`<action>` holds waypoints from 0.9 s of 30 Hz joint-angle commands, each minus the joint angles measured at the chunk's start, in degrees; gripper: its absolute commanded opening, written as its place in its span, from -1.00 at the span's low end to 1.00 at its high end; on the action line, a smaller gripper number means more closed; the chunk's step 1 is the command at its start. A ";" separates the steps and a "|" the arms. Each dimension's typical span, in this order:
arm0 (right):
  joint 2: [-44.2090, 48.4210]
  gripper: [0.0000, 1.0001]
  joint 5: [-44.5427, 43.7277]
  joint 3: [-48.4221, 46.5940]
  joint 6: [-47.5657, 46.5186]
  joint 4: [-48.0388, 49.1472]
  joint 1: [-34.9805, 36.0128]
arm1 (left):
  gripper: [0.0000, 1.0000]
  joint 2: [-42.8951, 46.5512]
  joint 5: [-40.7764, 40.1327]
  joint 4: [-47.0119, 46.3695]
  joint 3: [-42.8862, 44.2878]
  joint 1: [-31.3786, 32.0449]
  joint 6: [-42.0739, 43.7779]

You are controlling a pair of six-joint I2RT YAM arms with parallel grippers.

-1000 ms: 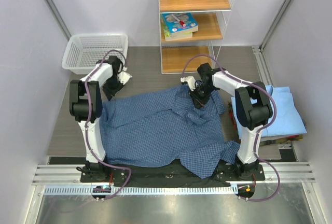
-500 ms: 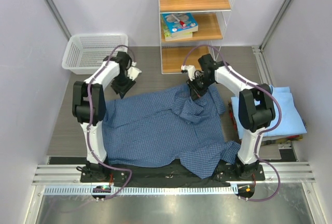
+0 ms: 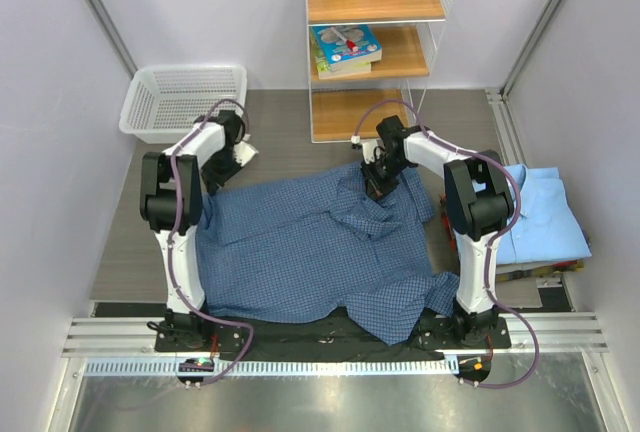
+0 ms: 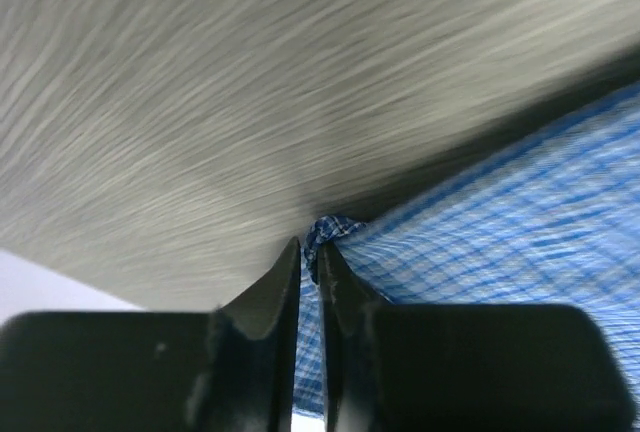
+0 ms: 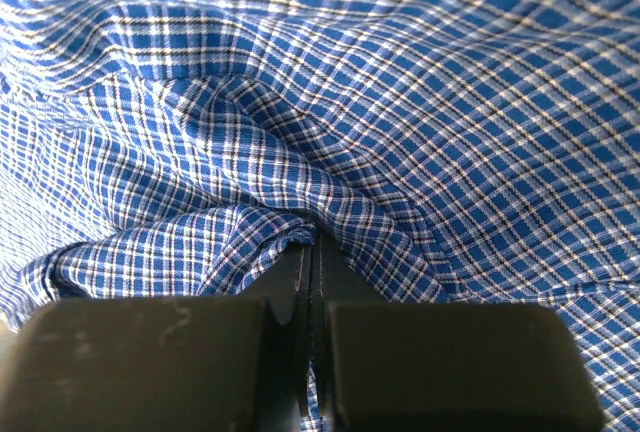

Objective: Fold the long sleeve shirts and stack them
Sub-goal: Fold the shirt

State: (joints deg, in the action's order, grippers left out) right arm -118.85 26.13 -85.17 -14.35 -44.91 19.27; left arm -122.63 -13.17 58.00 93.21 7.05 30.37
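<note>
The dark blue checked shirt (image 3: 310,247) lies spread out, rumpled, across the middle of the table, one part hanging over the near edge. My left gripper (image 3: 218,176) is at its far left corner; in the left wrist view the gripper (image 4: 309,249) is shut on a bunched bit of the shirt's edge (image 4: 500,222). My right gripper (image 3: 374,184) is at the shirt's far right part, by the raised collar area; in the right wrist view it (image 5: 312,244) is shut on a fold of the checked cloth (image 5: 400,102). The light blue shirt (image 3: 545,217) lies folded at the right.
A white mesh basket (image 3: 185,100) stands at the back left. A wooden shelf unit (image 3: 375,42) with books and bottles stands at the back centre. Bare brown table (image 3: 290,152) shows behind the shirt. Grey walls close in both sides.
My left gripper let go, lifted away toward the back right, then came back down and closed on the shirt's far left corner. My right gripper shifted slightly, still gripping the cloth.
</note>
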 commanded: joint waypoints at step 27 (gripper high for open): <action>3.71 -0.98 5.67 4.40 7.58 3.77 -3.18 | 0.11 6.52 33.84 18.83 13.06 -18.92 9.18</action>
State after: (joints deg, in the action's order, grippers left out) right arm -118.10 30.44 -81.95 -4.62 -41.19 16.14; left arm -124.55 12.62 75.31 109.45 -14.44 33.52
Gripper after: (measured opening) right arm 0.020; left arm 0.537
